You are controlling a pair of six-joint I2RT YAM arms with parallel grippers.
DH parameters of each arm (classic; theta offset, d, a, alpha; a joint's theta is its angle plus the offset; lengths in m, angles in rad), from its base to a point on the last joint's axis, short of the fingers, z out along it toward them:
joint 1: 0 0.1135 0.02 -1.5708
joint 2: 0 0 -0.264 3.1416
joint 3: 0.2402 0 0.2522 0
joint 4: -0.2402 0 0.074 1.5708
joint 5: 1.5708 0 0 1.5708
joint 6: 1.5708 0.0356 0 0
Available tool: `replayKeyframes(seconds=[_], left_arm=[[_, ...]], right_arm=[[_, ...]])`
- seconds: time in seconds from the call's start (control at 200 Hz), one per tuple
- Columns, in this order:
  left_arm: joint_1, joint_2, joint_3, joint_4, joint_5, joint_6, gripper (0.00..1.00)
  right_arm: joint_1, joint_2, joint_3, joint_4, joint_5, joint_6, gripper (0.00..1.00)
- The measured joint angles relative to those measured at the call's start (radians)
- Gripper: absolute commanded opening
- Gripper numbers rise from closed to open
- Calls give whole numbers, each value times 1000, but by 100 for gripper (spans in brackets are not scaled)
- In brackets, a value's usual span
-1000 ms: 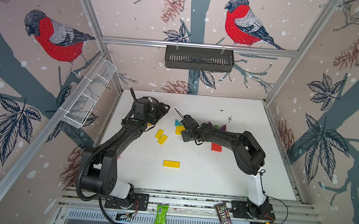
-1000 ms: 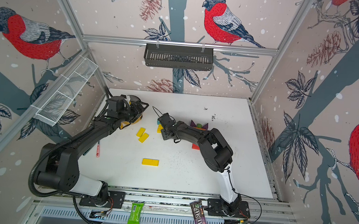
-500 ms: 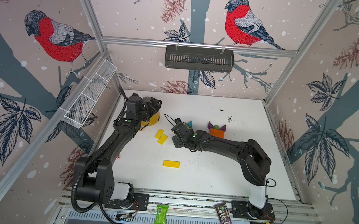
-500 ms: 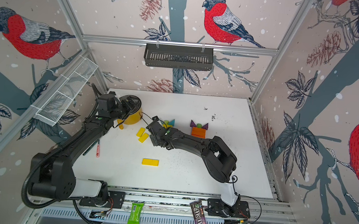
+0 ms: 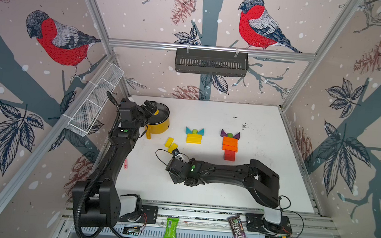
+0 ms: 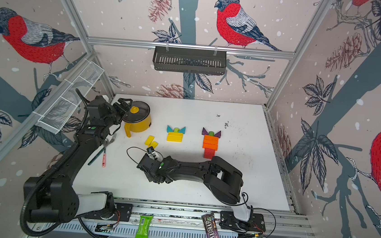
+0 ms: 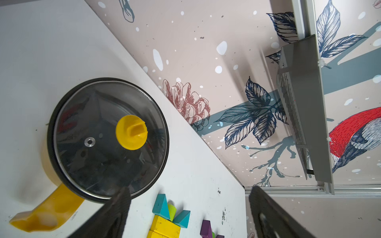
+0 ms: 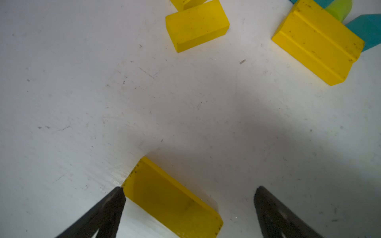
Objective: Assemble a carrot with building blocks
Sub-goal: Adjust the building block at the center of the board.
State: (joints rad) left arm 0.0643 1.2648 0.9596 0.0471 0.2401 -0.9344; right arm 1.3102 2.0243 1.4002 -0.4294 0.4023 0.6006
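**Right gripper open over a loose yellow block**

Your right gripper [image 8: 190,190] is spread wide and holds nothing. The yellow block [image 8: 171,197] lies between its fingers at the bottom centre of the wrist frame, close to one finger. Centre the block, square the jaws to its long sides, then close. The half-built yellow carrot [image 5: 193,137] sits mid-table. Your left gripper [image 7: 188,194], also spread and empty, hangs by the pot [image 7: 46,164].

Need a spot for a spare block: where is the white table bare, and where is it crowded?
Bare: the white table between the orange-and-red block carrot and the right wall; also the near strip between the right arm and the front rail. Crowded: around the yellow pot, loose yellow bars and yellow block carrot.
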Motion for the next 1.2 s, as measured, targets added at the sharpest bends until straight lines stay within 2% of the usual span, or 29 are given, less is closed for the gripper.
replayKeyframes(seconds=[0.325,0.615,0.946,1.201], left_arm=[[-1,6,-7,2,5,0,90],[-15,19,-11,10,26,-5,90],[-50,28,-11,16,44,-3,90],[-67,35,-11,16,44,0,90]], right_arm=[[10,32,-21,-26,58,32,99],[0,-59,-121,-43,64,51,99],[-26,-101,-160,-28,11,-2,99],[-71,-174,-281,-29,-21,-9,98]])
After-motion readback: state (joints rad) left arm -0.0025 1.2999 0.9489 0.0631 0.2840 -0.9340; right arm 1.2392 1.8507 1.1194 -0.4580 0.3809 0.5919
